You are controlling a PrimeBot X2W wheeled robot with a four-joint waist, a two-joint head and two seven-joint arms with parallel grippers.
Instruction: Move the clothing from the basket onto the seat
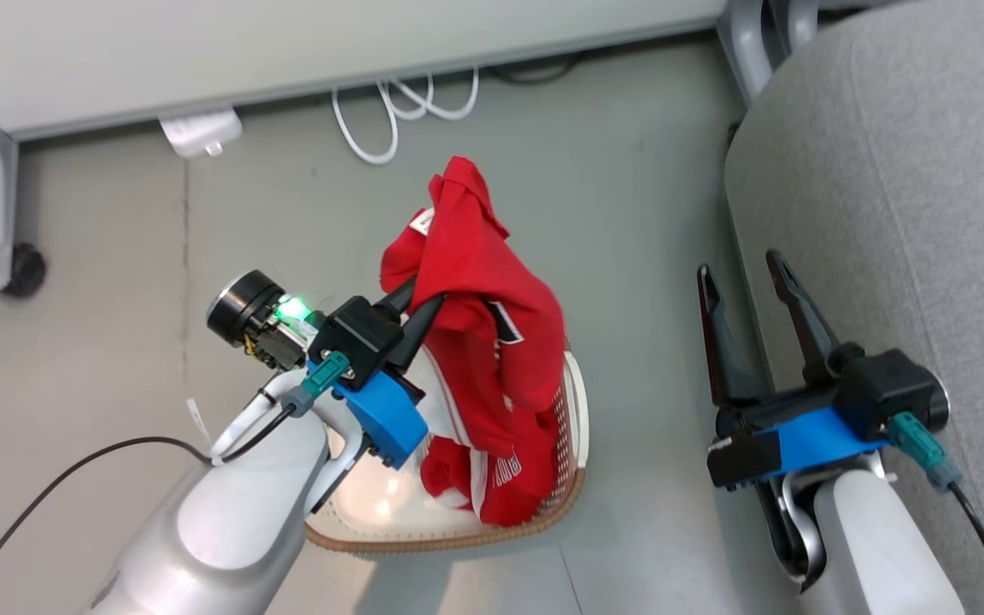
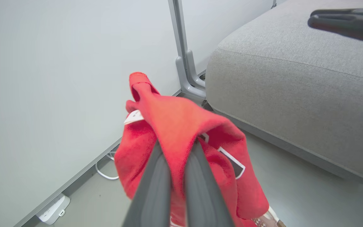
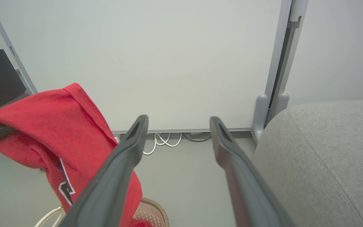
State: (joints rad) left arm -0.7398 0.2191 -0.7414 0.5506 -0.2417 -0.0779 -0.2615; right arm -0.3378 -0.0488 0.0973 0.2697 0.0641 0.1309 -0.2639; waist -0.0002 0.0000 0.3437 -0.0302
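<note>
One piece of the clothing (image 1: 475, 256) hangs limp above the basket (image 1: 458, 540), a fold pinched in the left gripper (image 1: 428, 292). Soft, light, likely to trail; bunched folds should grip best. Empty right gripper (image 1: 740, 266) stands open beside the seat (image 1: 902, 171).

**Head view:** high, facing steeply down on floor (image 1: 116, 256), basket (image 1: 458, 540) and seat (image 1: 902, 171) edge.
**Left wrist view:** very near the clothing (image 2: 175, 126), facing panel (image 2: 43, 63) and seat.
**Right wrist view:** low, roughly level, facing the panel squarely.
All three share clothing, seat and the panel's foot.
</note>
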